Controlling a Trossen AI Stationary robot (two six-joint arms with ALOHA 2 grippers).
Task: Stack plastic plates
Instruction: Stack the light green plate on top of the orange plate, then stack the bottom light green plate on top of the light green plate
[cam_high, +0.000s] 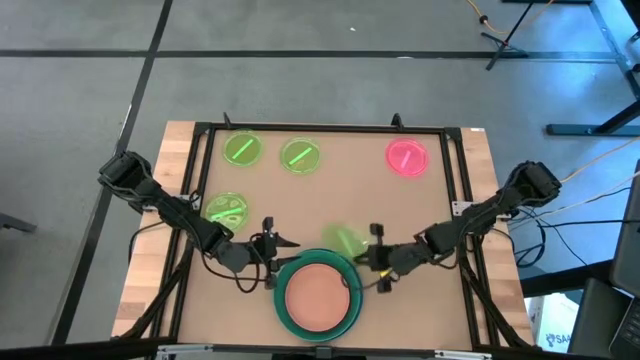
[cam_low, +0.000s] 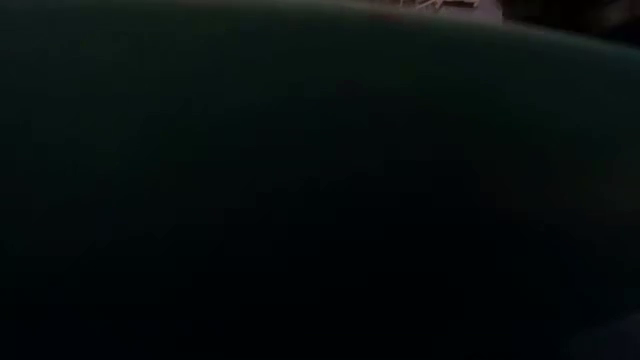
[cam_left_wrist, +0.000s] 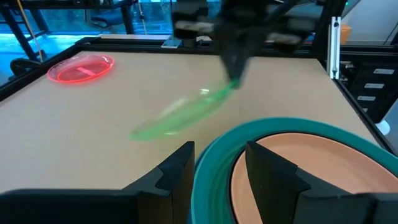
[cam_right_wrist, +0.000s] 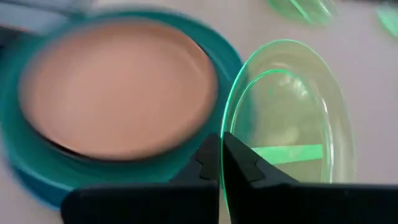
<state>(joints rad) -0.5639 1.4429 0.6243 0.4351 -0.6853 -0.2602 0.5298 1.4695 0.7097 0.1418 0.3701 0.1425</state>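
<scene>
Stack begun: salmon plate (cam_high: 318, 298) nested in teal plate (cam_high: 286, 312), near centre. Right hand (cam_right_wrist: 221, 163) clamps small neon-green plate (cam_right_wrist: 292, 118), mid-carry. Left hand (cam_left_wrist: 219, 169) open astride teal rim. Three green, one pink plate (cam_high: 407, 157) left on counter (cam_high: 330, 200).

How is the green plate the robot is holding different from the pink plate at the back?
The held neon-green plate is tilted up on edge, pinched at its rim by the right gripper; the pink plate lies flat on the table, untouched. The green one is beside the teal and salmon stack; the pink one sits far from it. Both are small, round and see-through.
</scene>
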